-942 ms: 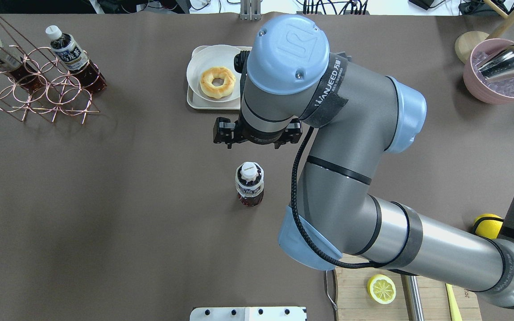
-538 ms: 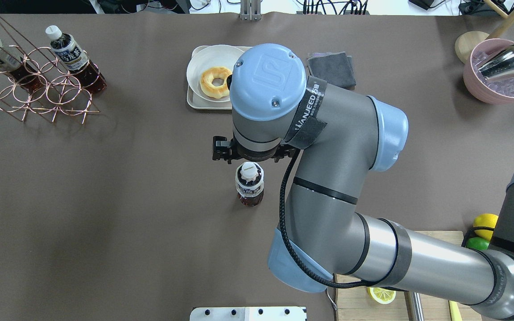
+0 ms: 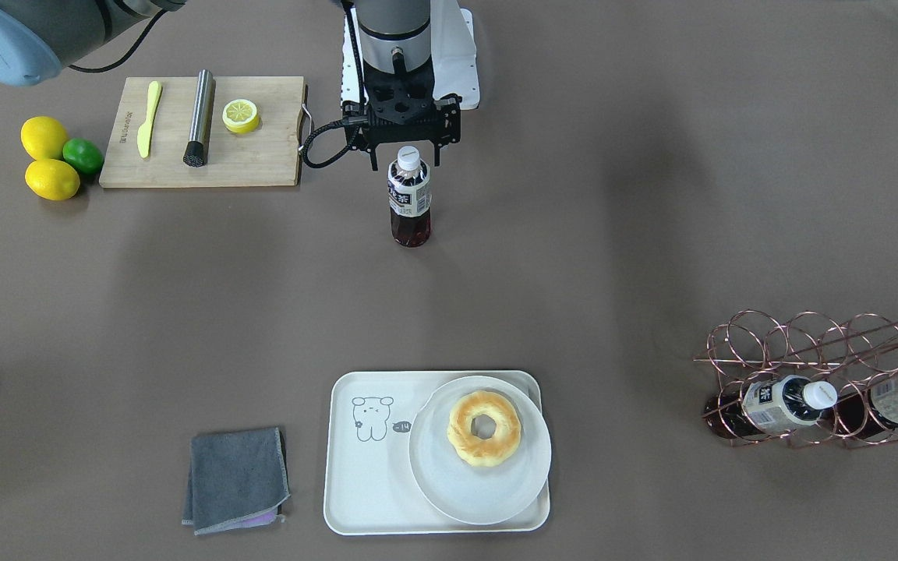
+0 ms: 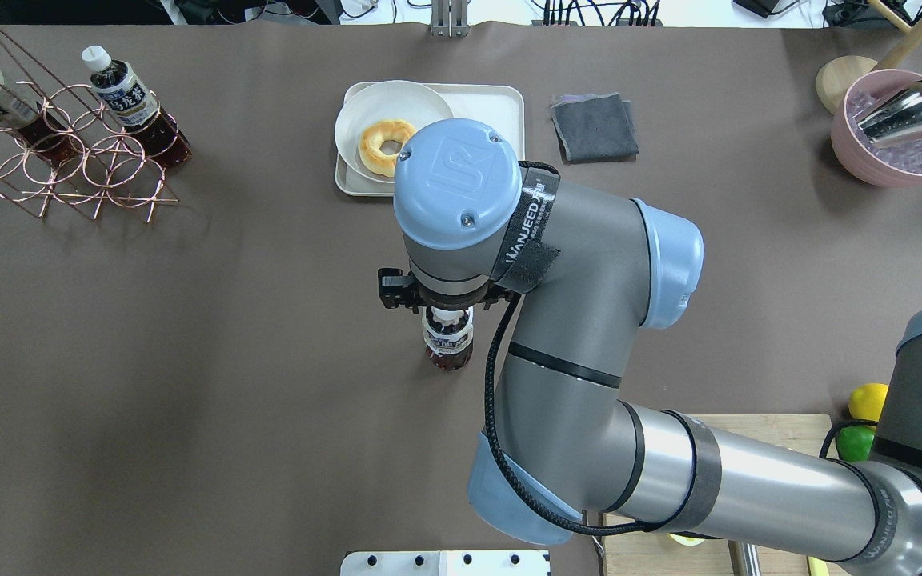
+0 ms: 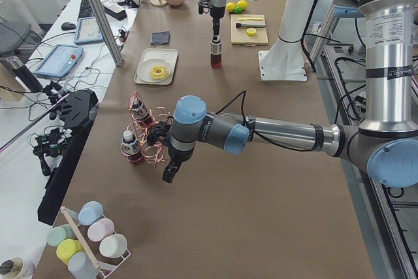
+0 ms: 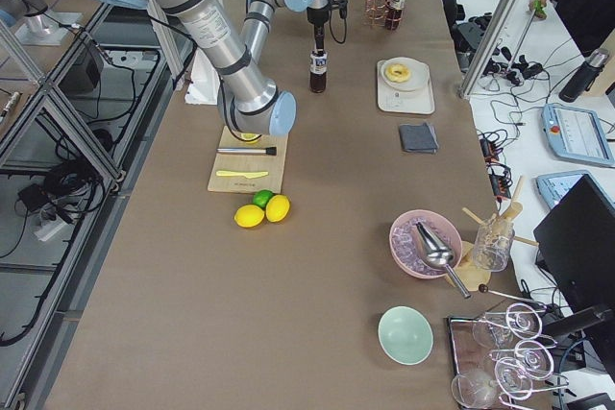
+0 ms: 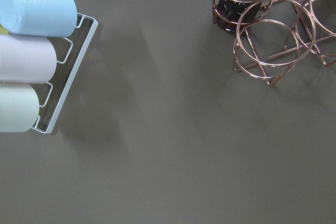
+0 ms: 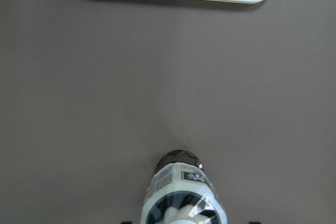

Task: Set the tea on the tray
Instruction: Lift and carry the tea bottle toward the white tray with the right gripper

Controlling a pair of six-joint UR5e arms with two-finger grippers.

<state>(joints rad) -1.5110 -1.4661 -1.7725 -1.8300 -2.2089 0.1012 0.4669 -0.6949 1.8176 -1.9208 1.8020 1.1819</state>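
Observation:
The tea bottle [image 3: 408, 204] stands upright mid-table, with a white cap and dark red-brown liquid; it also shows in the overhead view [image 4: 447, 346] and at the bottom of the right wrist view [image 8: 181, 198]. My right gripper [image 3: 407, 162] is open and points down over the cap, with one finger on each side and apart from it. The cream tray [image 3: 363, 475] with the bear drawing lies further out [image 4: 493, 104]. My left gripper [image 5: 168, 173] shows only in the exterior left view, beside the copper rack; it is open.
Two more tea bottles [image 3: 776, 403] lie in a copper wire rack [image 3: 807, 343]. A round plate with a donut [image 3: 485, 428] fills the tray's half. A grey cloth [image 3: 237, 479] lies beside the tray. A cutting board [image 3: 270, 156], lemons and a lime [image 3: 83, 154] sit near my base.
My right arm has drawn back from the tray toward my base. Its gripper now hangs over the bottle's cap. The bottle has not moved.

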